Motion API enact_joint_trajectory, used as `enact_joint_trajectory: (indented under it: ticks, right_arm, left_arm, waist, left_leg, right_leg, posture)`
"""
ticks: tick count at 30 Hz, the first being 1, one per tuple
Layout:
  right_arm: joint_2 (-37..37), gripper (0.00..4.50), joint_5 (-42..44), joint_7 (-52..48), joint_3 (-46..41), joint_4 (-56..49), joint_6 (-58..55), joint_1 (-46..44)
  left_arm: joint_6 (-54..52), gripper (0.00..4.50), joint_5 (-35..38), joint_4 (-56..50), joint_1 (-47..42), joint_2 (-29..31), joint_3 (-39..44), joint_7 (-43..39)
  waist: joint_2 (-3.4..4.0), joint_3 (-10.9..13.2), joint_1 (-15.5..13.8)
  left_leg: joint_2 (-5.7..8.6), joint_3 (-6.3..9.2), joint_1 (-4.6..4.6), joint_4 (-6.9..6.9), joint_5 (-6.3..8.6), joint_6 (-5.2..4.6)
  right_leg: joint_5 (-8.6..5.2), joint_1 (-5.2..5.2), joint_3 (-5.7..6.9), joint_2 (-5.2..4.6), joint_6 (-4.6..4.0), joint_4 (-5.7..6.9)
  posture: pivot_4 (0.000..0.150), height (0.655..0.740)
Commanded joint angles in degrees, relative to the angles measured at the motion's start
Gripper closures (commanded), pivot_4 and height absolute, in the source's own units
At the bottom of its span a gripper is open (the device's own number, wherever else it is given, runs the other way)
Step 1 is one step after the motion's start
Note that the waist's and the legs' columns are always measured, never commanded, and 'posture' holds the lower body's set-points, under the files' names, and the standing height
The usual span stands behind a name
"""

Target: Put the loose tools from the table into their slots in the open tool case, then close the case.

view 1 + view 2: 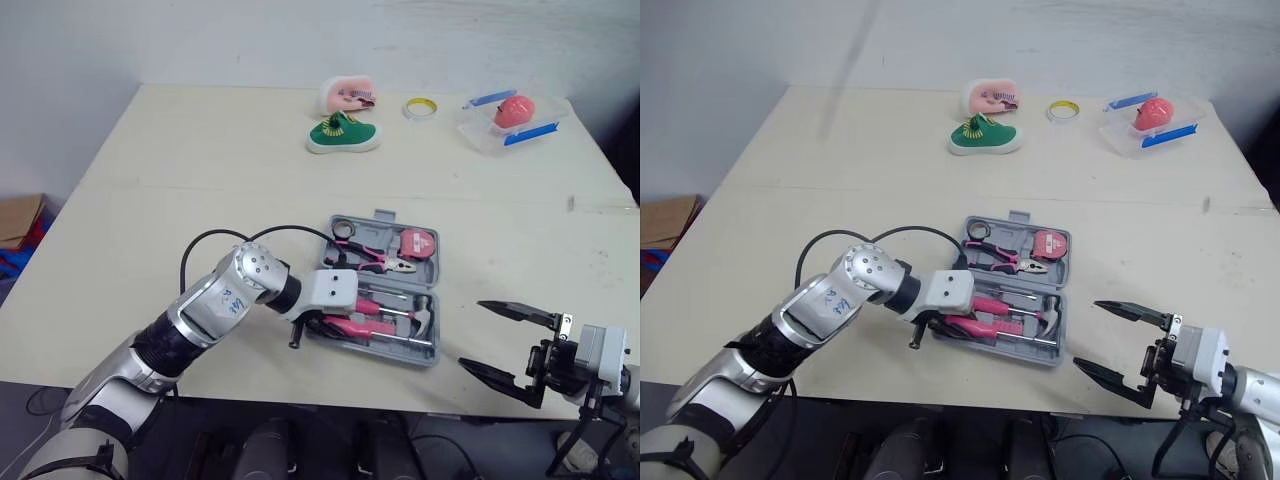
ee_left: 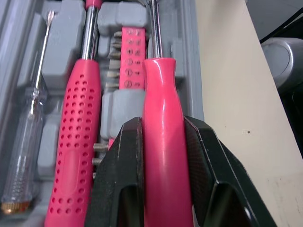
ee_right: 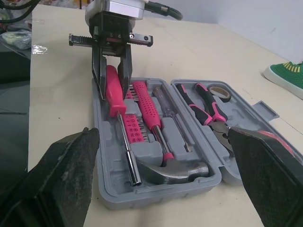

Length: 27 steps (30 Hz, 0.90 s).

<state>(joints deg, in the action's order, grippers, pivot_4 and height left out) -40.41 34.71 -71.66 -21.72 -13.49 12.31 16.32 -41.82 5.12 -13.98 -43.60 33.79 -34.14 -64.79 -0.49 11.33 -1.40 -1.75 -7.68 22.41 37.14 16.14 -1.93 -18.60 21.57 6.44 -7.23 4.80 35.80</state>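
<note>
The grey tool case (image 1: 384, 217) lies open near the table's front edge. It holds pink pliers (image 1: 378, 262), a pink tape measure (image 1: 416, 243), a hammer (image 3: 156, 116) and a clear screwdriver (image 2: 22, 156). My left gripper (image 3: 112, 87) is shut on the smooth pink handle of a screwdriver (image 2: 161, 142), held over the case's front slot beside the hammer's dotted handle (image 2: 75, 142). My right gripper (image 1: 506, 345) stands open by the table's front edge, right of the case, with nothing between its fingers.
At the back of the table lie a green shoe (image 1: 343, 135), a pink toy (image 1: 349, 96), a roll of tape (image 1: 421, 107) and a clear box with a red object (image 1: 510, 118). A cardboard box (image 1: 18, 220) sits on the floor at left.
</note>
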Motion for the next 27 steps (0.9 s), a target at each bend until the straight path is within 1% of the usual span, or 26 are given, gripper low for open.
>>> enact_joint_trajectory:
  ticks: [1,6,11,13,15,18,19,21,24,27]
  right_arm:
    - [-0.31,0.0,0.7,0.77,-1.33,-2.58,-0.31,0.29]
    - [-0.25,0.0,0.75,2.11,-1.05,-4.81,-1.46,0.52]
    - [-0.19,0.0,0.66,2.1,-1.11,-4.77,-1.49,0.76]
    - [-0.08,0.0,0.6,2.05,-1.02,-4.65,-1.36,0.82]
    - [0.03,0.0,0.51,1.95,-0.9,-4.41,-1.22,0.85]
    - [0.2,0.0,0.45,1.8,-0.85,-4.1,-1.0,0.99]
    - [0.25,0.0,0.44,1.69,-0.87,-3.95,-0.89,1.07]
    - [0.42,0.0,0.3,1.51,-0.8,-3.39,-0.58,1.09]
    - [0.74,0.0,0.05,1.05,-0.7,-2.54,0.06,1.2]
    - [1.04,0.0,-0.14,0.66,-0.71,-1.8,0.57,1.13]
  left_arm:
    - [-0.54,3.95,-0.09,-2.52,-0.28,-0.15,0.01,-0.2]
    - [-1.53,3.95,-0.39,-1.99,0.54,-0.76,-0.4,0.73]
    - [-1.65,3.95,-0.57,-1.43,0.65,-0.76,-0.88,0.43]
    - [-1.48,2.91,-0.14,-1.65,0.89,-0.69,-1.05,-0.24]
    - [-0.73,2.26,0.22,-1.73,1.36,-1.6,-0.16,0.59]
    - [2.16,1.02,0.68,-1.69,1.74,-2.46,1.2,0.58]
    - [2.55,0.71,1.44,-1.85,1.85,-2.55,1.97,0.14]
    - [4.77,0.71,3.34,-1.7,1.99,-2.49,3.61,-1.43]
    - [8.32,0.71,4.68,0.52,2.38,-3.52,6.7,-0.72]
    - [19.47,0.71,5.08,3.97,3.27,-3.96,9.06,-2.61]
  waist:
    - [0.0,0.0,0.0]
    - [0.0,0.0,-0.02]
    - [0.0,0.0,-0.01]
    - [0.0,0.0,-0.01]
    - [0.0,0.0,-0.01]
    - [0.0,0.0,-0.01]
    - [0.0,0.0,-0.01]
    - [0.0,0.0,-0.01]
    - [0.0,0.0,0.0]
    - [0.0,0.0,0.0]
  left_leg:
    - [0.0,0.0,0.0,0.0,0.0,0.0]
    - [0.0,0.01,0.0,0.02,-0.01,0.0]
    - [0.0,0.01,0.0,0.02,-0.01,0.0]
    - [0.0,0.0,-0.01,0.02,-0.01,-0.01]
    - [0.01,0.0,-0.02,0.02,-0.01,-0.01]
    - [0.01,0.0,-0.01,0.05,-0.01,-0.02]
    - [0.01,0.01,-0.01,0.06,-0.01,-0.02]
    - [0.01,0.01,-0.01,0.07,-0.02,-0.02]
    - [0.01,0.01,-0.01,0.07,-0.02,-0.02]
    - [0.02,0.01,-0.01,0.08,-0.02,-0.03]
  right_leg:
    - [0.0,0.0,0.0,0.0,0.0,0.01]
    - [0.0,0.0,0.0,0.0,0.0,0.02]
    - [0.0,0.0,0.0,0.0,0.0,0.03]
    - [0.0,0.0,0.0,0.0,0.0,0.03]
    - [0.0,-0.02,0.0,0.0,0.0,0.04]
    - [0.0,-0.02,0.0,-0.01,0.0,0.05]
    - [0.0,-0.02,0.0,-0.01,0.0,0.06]
    - [0.0,-0.02,0.0,-0.01,0.0,0.07]
    - [0.0,-0.02,0.01,-0.01,0.0,0.07]
    - [0.0,-0.02,0.02,-0.03,0.0,0.08]
  posture:
    - [0.15,0.74]
    - [0.15,0.74]
    - [0.15,0.74]
    - [0.15,0.74]
    - [0.15,0.74]
    - [0.15,0.74]
    - [0.15,0.74]
    - [0.15,0.74]
    - [0.15,0.74]
    - [0.15,0.74]
